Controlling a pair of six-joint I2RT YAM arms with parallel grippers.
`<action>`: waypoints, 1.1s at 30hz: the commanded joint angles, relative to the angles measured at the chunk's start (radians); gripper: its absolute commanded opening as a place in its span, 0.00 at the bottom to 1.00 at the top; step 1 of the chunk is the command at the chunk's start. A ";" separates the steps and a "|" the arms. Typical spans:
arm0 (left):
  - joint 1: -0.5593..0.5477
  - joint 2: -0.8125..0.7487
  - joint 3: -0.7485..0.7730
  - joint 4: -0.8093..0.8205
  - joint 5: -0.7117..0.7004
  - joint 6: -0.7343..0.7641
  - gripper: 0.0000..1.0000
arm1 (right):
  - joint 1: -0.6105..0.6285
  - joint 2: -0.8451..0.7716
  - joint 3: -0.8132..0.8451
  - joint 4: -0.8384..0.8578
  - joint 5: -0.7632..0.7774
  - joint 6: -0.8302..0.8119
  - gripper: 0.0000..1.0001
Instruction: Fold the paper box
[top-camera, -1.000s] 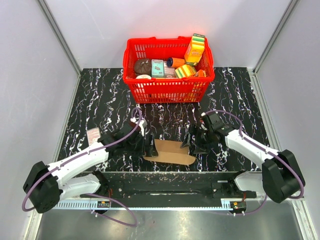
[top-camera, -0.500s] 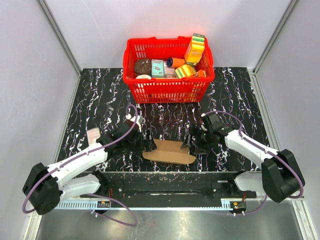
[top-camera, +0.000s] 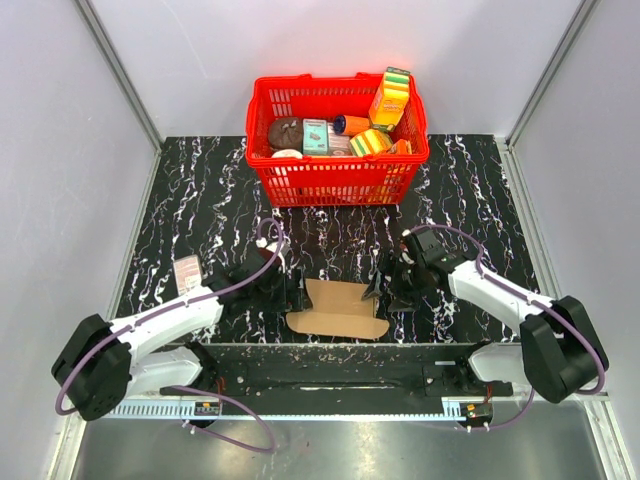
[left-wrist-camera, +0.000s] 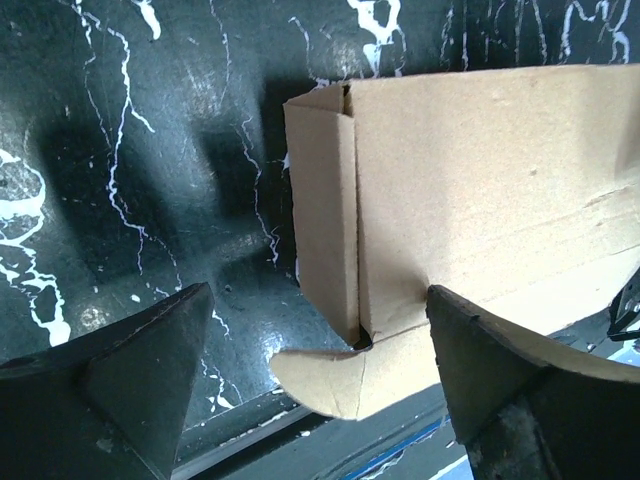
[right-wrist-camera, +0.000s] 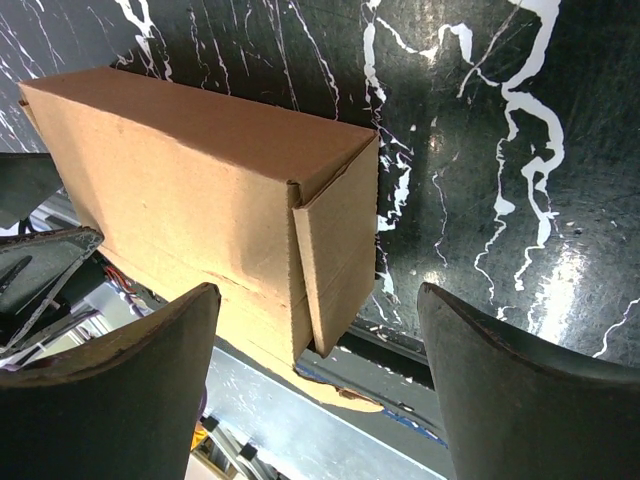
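Black marble-patterned table (top-camera: 200, 200) is filling my overhead feed, and I am seeing the paper box (top-camera: 338, 310) lying on it close to the near edge, right between the two arms. It is sitting as a slim, squared-up tube with its long side running left to right. A rounded tuck flap is poking out all along its near long side toward the near edge. I am reading the left gripper (left-wrist-camera: 318, 330) as spread wide, its fingers (left-wrist-camera: 130, 390) straddling the box's left end, where a narrow side flap is lying folded inward. The right gripper (right-wrist-camera: 315, 310) is likewise gaping wide around the right end, where a small end flap is standing partly closed. I cannot tell whether any finger is touching the cardboard. A red basket (top-camera: 300, 180) of colourful packages is sitting well behind the box, at the far side of the table
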 joint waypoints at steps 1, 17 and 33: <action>0.004 0.005 -0.020 0.038 0.002 0.017 0.92 | 0.008 0.013 -0.005 0.037 0.006 -0.003 0.86; 0.004 0.052 -0.014 0.044 -0.019 0.009 0.92 | 0.019 0.030 -0.008 0.023 0.049 -0.007 0.77; 0.004 0.003 0.056 -0.006 -0.061 0.020 0.96 | 0.020 -0.185 0.019 0.035 0.072 -0.015 0.78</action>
